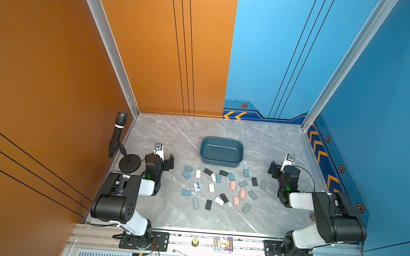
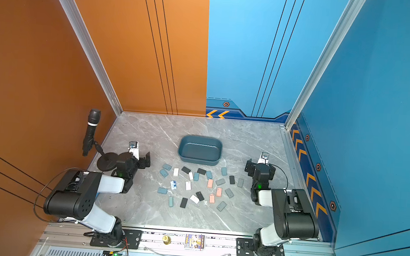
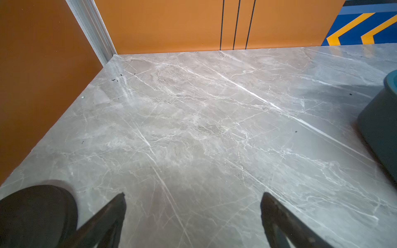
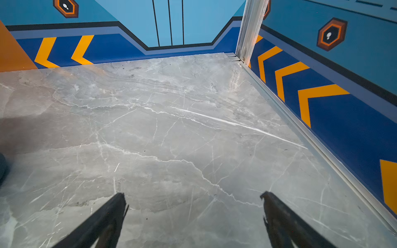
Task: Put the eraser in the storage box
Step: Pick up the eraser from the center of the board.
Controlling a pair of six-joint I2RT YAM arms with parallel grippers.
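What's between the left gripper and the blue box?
Nothing, just bare grey table between the left gripper and the box. Both top views show it.

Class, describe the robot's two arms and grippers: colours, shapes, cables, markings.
The left arm and right arm share black rounded joints, white links, a green light and a looping black cable. The left gripper and right gripper have dark tapered fingers.
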